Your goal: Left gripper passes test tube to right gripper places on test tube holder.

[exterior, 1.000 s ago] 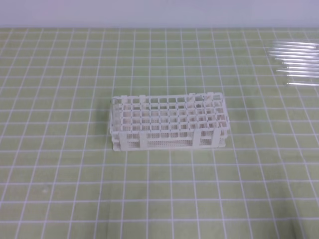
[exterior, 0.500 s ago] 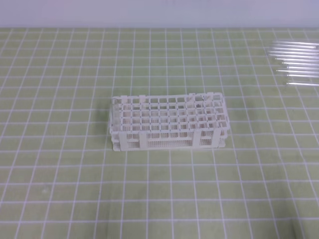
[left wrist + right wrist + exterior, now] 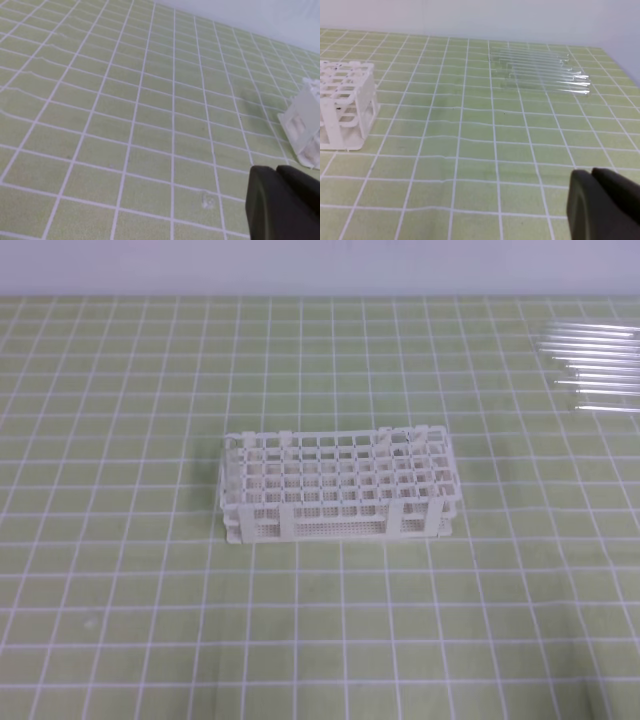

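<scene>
While the high view shows only the test tube holder mid-surface and clear tubes far right, wrist views reveal left gripper and right gripper, fingers pressed together, empty.

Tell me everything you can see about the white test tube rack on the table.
The test tube rack is white, seemingly plastic: a rectangular lattice of small square holes in rows over a perforated lower tier, joined by flat posts. It stands upright near the middle of the green gridded mat, long side facing the high camera. No tube shows in its holes. Nothing touches it but the mat; neither claw is near it.
</scene>
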Robot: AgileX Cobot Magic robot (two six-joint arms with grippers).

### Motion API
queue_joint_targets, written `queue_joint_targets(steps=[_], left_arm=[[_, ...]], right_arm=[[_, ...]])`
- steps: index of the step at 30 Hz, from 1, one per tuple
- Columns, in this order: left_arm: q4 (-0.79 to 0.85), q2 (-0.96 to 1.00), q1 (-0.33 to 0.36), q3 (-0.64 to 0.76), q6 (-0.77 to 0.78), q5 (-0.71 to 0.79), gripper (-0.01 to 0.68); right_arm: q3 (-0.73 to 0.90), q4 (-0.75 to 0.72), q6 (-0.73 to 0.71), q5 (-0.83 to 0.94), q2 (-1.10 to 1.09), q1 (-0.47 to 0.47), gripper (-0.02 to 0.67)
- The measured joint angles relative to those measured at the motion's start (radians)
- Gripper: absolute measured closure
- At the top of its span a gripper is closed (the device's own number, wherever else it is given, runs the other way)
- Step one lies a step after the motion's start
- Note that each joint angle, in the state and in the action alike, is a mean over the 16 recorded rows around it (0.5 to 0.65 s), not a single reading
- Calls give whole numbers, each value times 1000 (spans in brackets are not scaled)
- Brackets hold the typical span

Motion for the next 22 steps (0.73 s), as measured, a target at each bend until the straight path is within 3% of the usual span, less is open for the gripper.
queue_joint_targets(steps=[22], left_arm=[[1,18,0,-5,0,3,675]], right_arm=[[0,0,0,0,0,0,666]])
